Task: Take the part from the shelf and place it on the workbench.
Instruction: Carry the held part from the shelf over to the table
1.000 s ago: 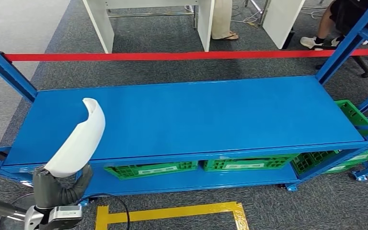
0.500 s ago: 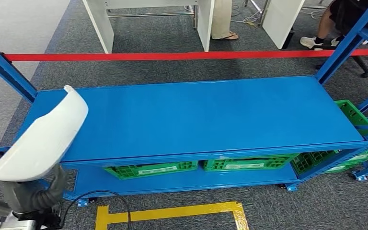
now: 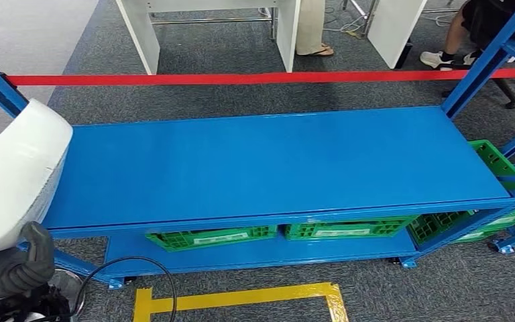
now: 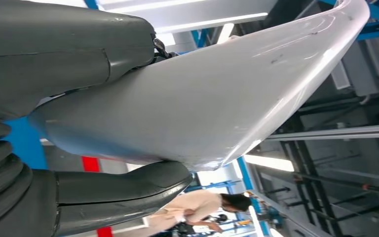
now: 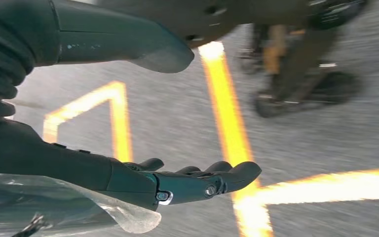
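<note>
Left hand [image 3: 13,272]: lower left of frame, clasping the curved glossy white plastic shell part [image 3: 13,174] from beneath.
Right hand [image 5: 177,182]: hanging empty, fingers apart.
Carry: keep shell level, clear of the blue metal shelf [image 3: 275,168].

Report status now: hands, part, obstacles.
Left robot hand holds white part, off the shelf. Right robot hand open, empty.
</note>
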